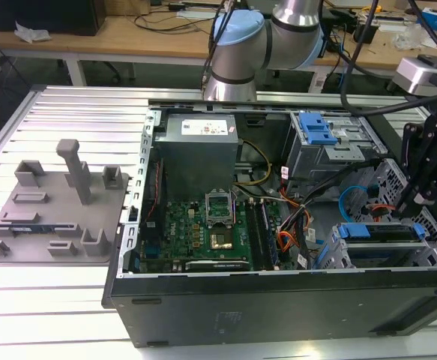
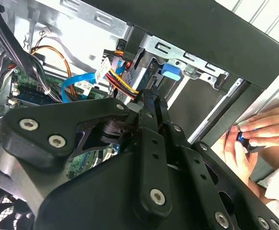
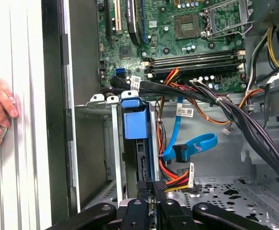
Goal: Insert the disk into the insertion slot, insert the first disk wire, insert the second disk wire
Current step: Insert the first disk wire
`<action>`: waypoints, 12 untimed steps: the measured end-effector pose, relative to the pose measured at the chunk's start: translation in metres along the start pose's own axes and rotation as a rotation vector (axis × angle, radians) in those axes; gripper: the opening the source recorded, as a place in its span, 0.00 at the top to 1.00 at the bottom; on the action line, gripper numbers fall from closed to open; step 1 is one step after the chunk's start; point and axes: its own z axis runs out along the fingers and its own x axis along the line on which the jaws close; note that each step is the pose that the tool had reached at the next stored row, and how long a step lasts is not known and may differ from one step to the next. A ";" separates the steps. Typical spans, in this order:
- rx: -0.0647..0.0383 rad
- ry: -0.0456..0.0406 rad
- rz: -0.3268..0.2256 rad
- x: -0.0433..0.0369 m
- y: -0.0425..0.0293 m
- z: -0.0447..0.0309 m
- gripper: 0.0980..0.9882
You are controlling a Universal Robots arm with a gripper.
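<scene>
First wrist view: disk [image 3: 138, 153] sits edge-on inside insertion slot [image 3: 98, 99]; tool [image 3: 151, 188] at slot mouth by disk's end, pinched narrow, grip unclear. Judgement: disk stiff, dense, shock-shy; hold by blue carrier rails [image 3: 134, 120], not flat faces.

Counted on the bench [image 1: 76, 120]: one open computer case [image 1: 278, 304], one motherboard [image 1: 199, 225], one power supply [image 1: 199, 146], one robot arm [image 1: 278, 34], one grey fixture plate [image 1: 53, 217]. Inside the case: one disk [image 1: 357, 230], one insertion slot [image 1: 336, 255], one blue-latched drive bay [image 1: 315, 135].
</scene>
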 end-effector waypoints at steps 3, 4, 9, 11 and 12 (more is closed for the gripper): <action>-0.002 0.0013 -0.015 0.0007 -0.0001 0.0002 0.93; -0.001 0.0017 -0.022 0.0007 -0.0002 0.0002 0.93; 0.000 0.0019 -0.025 0.0007 -0.0001 0.0003 0.93; 0.000 0.0019 -0.025 0.0007 -0.0001 0.0003 0.93; 0.000 0.0019 -0.025 0.0007 -0.0001 0.0003 0.93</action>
